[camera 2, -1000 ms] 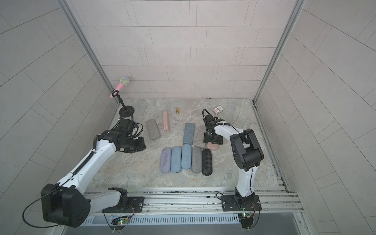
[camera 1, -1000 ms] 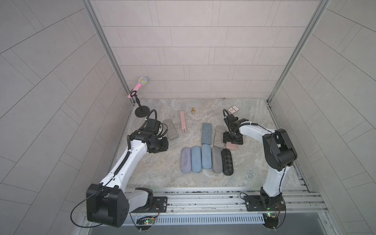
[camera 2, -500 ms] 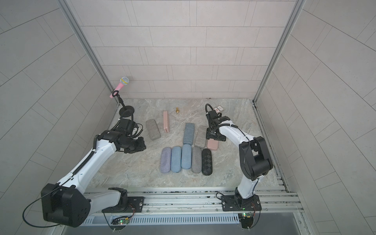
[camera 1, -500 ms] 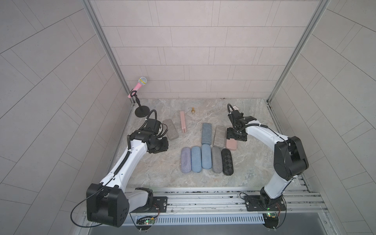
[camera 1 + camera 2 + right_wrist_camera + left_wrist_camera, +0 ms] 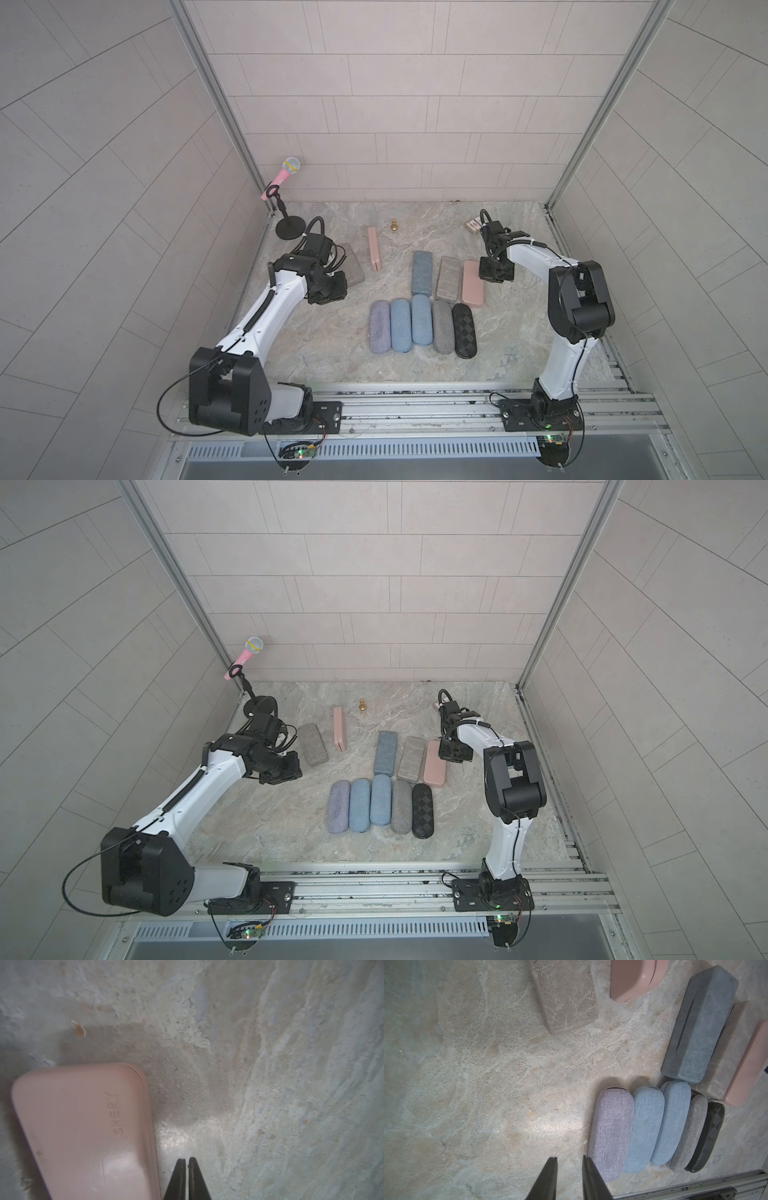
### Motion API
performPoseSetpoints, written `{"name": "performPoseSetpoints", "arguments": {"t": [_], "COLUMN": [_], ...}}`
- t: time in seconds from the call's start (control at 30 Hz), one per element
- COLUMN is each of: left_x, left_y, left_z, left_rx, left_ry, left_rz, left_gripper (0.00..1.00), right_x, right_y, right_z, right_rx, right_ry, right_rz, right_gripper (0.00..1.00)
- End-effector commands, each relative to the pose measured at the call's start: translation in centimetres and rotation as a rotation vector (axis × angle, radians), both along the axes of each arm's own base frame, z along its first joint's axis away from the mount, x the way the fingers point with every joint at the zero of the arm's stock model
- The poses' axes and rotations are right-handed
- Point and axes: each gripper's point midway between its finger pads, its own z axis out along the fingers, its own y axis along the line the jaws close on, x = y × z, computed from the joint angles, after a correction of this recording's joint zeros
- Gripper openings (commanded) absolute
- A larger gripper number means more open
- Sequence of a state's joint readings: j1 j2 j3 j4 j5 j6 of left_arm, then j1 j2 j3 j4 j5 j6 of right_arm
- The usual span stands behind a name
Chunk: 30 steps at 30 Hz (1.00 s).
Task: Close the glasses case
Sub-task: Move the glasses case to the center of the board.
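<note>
Pale pink rectangular hard glasses case [image 5: 83,1126], lid down, embossed with a short word; right claw [image 5: 186,1160] beside it, pinched together, empty; left claw [image 5: 569,1158] slightly parted, empty.

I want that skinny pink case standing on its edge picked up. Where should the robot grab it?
Probably around the middle of its length, pinching the two wide flat faces and coming straight down from above. The pink case stands on its long thin edge, so both faces are free, and the gray case beside it lies apart. The left gripper is nearer.
</note>
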State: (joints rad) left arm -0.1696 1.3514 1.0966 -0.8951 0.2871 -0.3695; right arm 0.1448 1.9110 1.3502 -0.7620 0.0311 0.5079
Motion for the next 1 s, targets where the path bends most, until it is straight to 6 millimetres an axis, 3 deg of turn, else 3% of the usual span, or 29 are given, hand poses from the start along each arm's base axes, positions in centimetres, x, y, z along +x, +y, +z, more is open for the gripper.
{"name": "performPoseSetpoints", "arguments": {"t": [0.0,0.23,0.6,0.8,0.97], "left_x": [0.9,3.2,8.6,11.0,13.8], "left_y": [0.4,-0.5,-3.4,-5.8,-7.3], "left_z": [0.8,-0.3,-1.0,-1.9,-2.6], "left_rx": [0.012,-0.008,-0.011,0.016,0.031], "left_ry": [-0.015,0.031,0.067,0.081,0.074], "left_rz": [0.015,0.013,-0.049,-0.103,-0.121], "left_gripper": [0.27,0.28,0.63,0.74,0.78], "right_x": [0.1,0.3,1.1,1.5,1.3], "right_y": [0.4,2.8,6.5,7.1,7.1], "right_z": [-0.8,-2.0,-3.1,-2.9,-2.5], "right_rx": [0.008,0.051,0.095,0.098,0.099], "right_ry": [0.022,0.042,0.049,0.043,0.044], "right_rz": [0.023,0.077,0.132,0.147,0.160], "right_gripper": [0.09,0.11,0.13,0.14,0.15]}}
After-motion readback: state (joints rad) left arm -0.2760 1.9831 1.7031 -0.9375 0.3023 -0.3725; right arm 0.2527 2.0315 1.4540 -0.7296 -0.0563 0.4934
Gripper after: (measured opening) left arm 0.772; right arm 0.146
